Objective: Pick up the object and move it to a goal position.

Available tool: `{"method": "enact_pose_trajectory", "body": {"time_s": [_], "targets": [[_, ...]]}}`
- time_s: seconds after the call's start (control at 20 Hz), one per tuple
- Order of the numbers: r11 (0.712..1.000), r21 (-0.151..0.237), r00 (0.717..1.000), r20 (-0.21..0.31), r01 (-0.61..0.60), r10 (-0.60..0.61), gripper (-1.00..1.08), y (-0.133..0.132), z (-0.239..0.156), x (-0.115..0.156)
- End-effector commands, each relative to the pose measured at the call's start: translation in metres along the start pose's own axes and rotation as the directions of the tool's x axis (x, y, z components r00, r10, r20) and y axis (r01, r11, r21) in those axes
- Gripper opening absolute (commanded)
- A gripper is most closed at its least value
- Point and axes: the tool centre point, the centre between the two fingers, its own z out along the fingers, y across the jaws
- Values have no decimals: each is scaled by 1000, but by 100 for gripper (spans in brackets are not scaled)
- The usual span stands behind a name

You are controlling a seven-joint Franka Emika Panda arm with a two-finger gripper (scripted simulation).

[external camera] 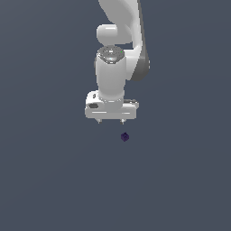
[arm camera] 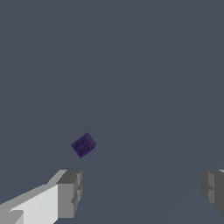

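Grey-blue plain surface [external camera: 45, 180], white glossy robot arm [external camera: 118, 45] reaching down, white gripper [external camera: 111, 122] with jaws spread wide and empty, tiny dark purple-blue cube [external camera: 125, 136] on the surface just beside the fingertips, untouched.

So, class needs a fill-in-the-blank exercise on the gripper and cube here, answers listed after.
1. The gripper has its jaws ____.
2. The cube is dark ____ in colour.
3. Between the fingers there is ____.
4. The cube lies ____ the gripper's grasp.

Missing words: open; purple-blue; nothing; outside
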Motion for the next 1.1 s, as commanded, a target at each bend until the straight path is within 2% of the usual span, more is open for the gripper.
{"method": "enact_pose_trajectory", "body": {"time_s": [0.0, 0.55, 1.05], "targets": [[1000, 0, 1000, 0, 0, 0, 100, 0, 0, 0], [999, 5, 998, 33, 51, -51, 100, -4, 11, -8], [996, 6, 995, 32, 90, -90, 100, -8, 18, -8]]}}
